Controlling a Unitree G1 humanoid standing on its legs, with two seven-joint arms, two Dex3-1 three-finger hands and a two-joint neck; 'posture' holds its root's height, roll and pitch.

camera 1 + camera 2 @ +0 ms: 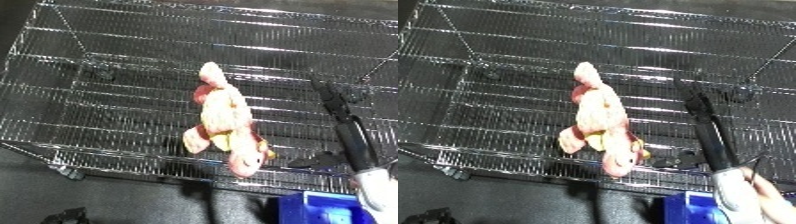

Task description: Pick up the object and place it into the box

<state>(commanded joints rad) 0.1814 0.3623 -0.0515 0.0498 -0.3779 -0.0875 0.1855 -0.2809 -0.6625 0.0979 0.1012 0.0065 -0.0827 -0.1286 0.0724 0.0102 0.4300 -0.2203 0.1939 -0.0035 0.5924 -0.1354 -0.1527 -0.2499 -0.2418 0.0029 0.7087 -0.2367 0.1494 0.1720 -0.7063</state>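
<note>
A big wire shelf [133, 65] of shiny metal rods fills nearly the whole view, running from the upper left down to its front rail near the bottom, with a dark floor [107, 200] below that rail. On the shelf, a little right of the middle and close to the front rail, lies a plush toy [224, 120], pink and cream with yellow patches; it stretches lengthwise, one narrow end pointing up toward the back of the shelf and the rounded pink end reaching the front rail. It rests directly on the wires and nothing grips it. To its right the robot's right hand [704, 127] comes in from the lower right corner on a white forearm [731, 197]; the black fingers [696, 107] reach straight out over the shelf, slanting up and to the left, released and holding nothing. They lie just beside the toy but apart from it, with a strip of bare wire between them. Whether they touch the shelf I cannot tell. At the bottom edge, below the forearm and in front of the shelf, shows the corner of a blue bin [315, 210]. The black tip of the left hand shows at the bottom left corner in both views.
</note>
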